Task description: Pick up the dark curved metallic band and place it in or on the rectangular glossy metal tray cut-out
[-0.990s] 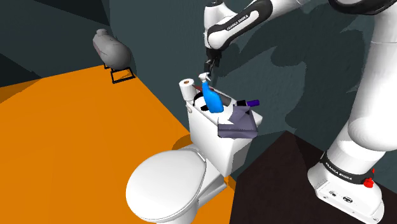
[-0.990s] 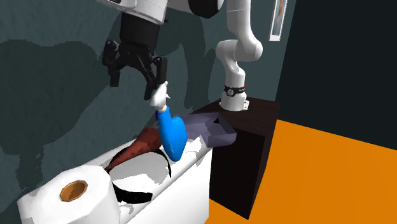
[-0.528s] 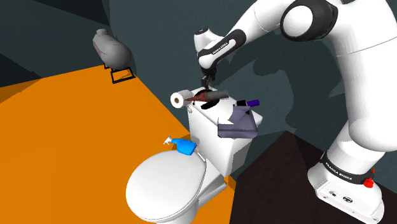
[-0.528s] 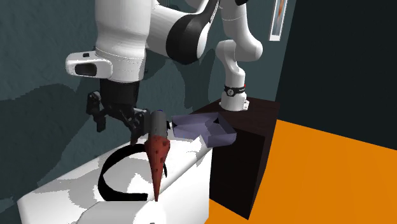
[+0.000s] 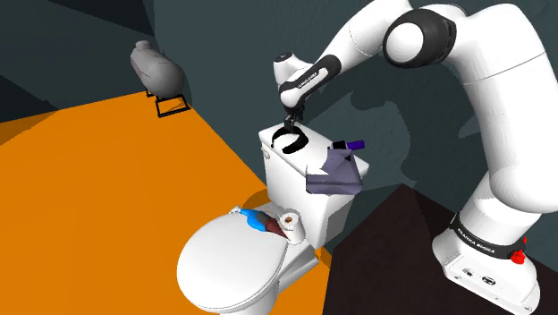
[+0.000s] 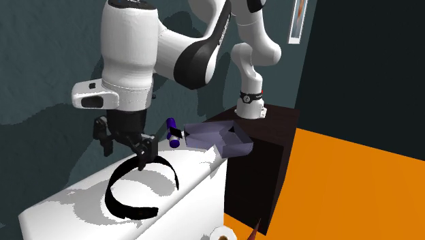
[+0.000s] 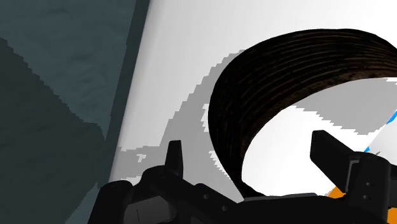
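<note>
Arm [image 5: 490,107] rises from shoulder view's lower right, elbow high, forearm sloping down to left. Wrist upright, gripper [image 5: 291,125] pointing straight down. Fingers [image 7: 173,154] spread well apart.

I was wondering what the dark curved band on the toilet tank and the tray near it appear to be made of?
The band: near-black with brownish fine ridges running along it, dull; perhaps metal, perhaps rubber, the look leaves it open. The tray: flat lilac-grey, no highlights; material not discernible.
</note>
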Tool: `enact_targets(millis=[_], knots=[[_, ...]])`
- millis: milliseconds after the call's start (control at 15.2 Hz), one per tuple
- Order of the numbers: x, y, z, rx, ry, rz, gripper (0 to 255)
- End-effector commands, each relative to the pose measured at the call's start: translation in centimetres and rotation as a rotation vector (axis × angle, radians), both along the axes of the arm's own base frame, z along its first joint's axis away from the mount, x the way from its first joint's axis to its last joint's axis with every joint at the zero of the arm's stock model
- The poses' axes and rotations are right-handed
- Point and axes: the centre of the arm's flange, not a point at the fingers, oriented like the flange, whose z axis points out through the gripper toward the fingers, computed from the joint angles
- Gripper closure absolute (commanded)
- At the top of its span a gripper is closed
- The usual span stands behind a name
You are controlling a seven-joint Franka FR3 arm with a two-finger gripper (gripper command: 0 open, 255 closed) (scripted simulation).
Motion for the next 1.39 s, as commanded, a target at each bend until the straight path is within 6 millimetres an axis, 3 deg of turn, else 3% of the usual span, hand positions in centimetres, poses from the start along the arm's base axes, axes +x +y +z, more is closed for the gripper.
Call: enact_targets(millis=[0, 396, 462, 1056, 1320], knots=[[0.1, -0.1, -0.3, 0.0, 0.0, 0.0, 0], [0.1, -0.1, -0.3, 0.0, 0.0, 0.0, 0], [0.1, -0.1, -0.3, 0.0, 0.0, 0.0, 255], [0.1, -0.1, -0.3, 0.0, 0.0, 0.0, 255], [0.1, -0.1, 1.8, 0.0, 0.0, 0.0, 255]])
